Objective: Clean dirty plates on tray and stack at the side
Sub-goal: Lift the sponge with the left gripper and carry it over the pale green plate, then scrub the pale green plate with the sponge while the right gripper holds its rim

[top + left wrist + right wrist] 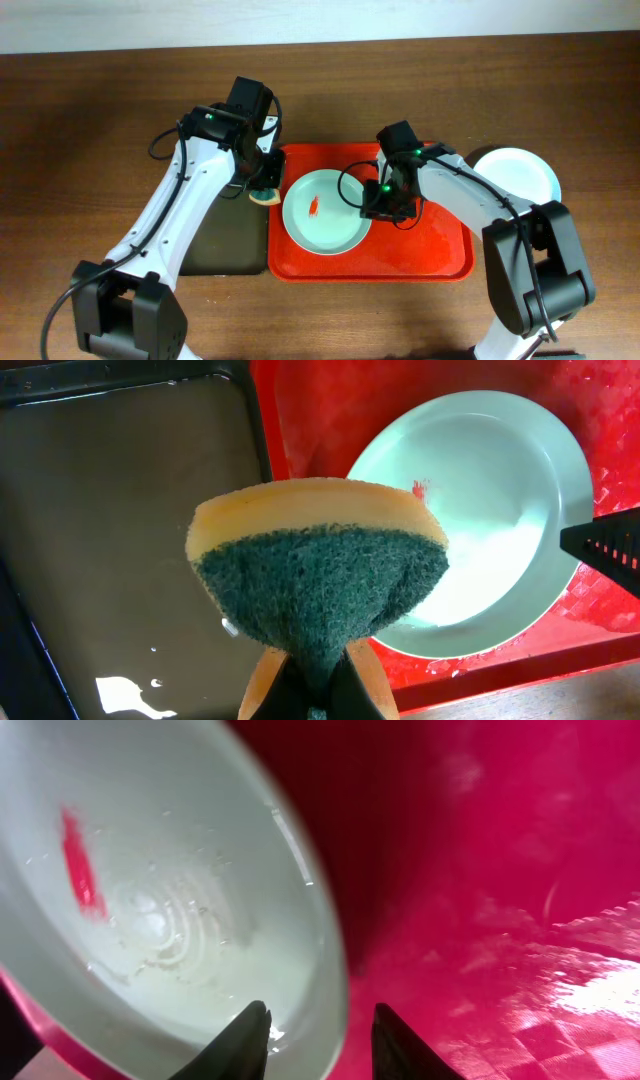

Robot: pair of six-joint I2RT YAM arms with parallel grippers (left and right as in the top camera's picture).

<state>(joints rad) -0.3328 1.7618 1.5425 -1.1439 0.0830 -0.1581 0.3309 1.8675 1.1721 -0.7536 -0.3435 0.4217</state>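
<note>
A pale mint plate (325,215) lies on the left half of the red tray (430,250), with a small red smear (315,205) left of its centre. My right gripper (375,205) stands open astride the plate's right rim (335,970): one finger over the plate's inside, the other over the tray, a gap showing beside the rim. My left gripper (265,190) hovers at the tray's left edge, shut on a yellow sponge (320,560) whose green scouring face points up toward the gripper.
A dark green-black tray (225,240) with a wet sheen lies left of the red one. Off the red tray's right end, a stack with a pale plate (520,172) on top sits on the wooden table.
</note>
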